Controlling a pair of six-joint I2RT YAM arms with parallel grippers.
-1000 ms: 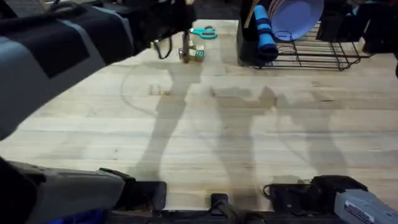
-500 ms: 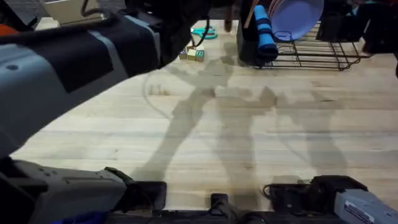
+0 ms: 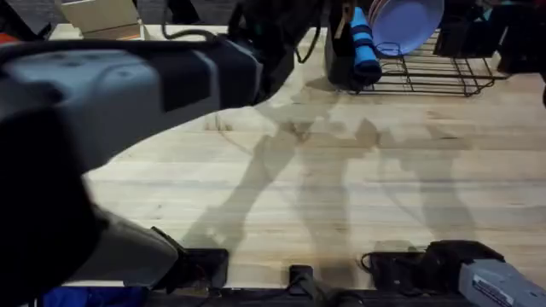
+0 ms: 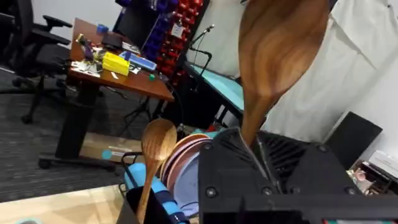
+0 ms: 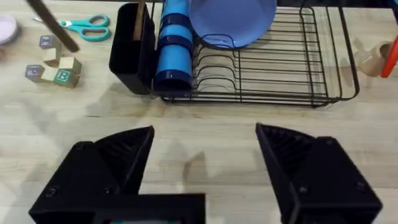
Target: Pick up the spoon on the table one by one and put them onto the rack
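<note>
A brown wooden spoon (image 4: 280,50) stands bowl-up in my left gripper (image 4: 255,155), which is shut on its handle. In the overhead view the left arm (image 3: 128,85) looms large and dark, reaching toward the far middle of the table (image 3: 341,188), close to the black wire rack (image 3: 444,72). Another wooden spoon (image 4: 155,146) stands in the rack's black caddy (image 5: 127,56), its handle (image 5: 138,18) showing in the right wrist view. My right gripper (image 5: 205,168) is open and holds nothing, hovering over bare tabletop on the near side of the rack (image 5: 280,68).
The rack holds a blue cup (image 5: 174,43) and a purple plate (image 5: 233,18). Teal-handled scissors (image 5: 87,26) and several small blocks (image 5: 56,70) lie left of the caddy. A beige box (image 3: 98,15) sits at the far left.
The left arm has swung right and farther out toward the rack with the spoon, now covering the scissors and blocks in the overhead view. The right arm stayed put.
</note>
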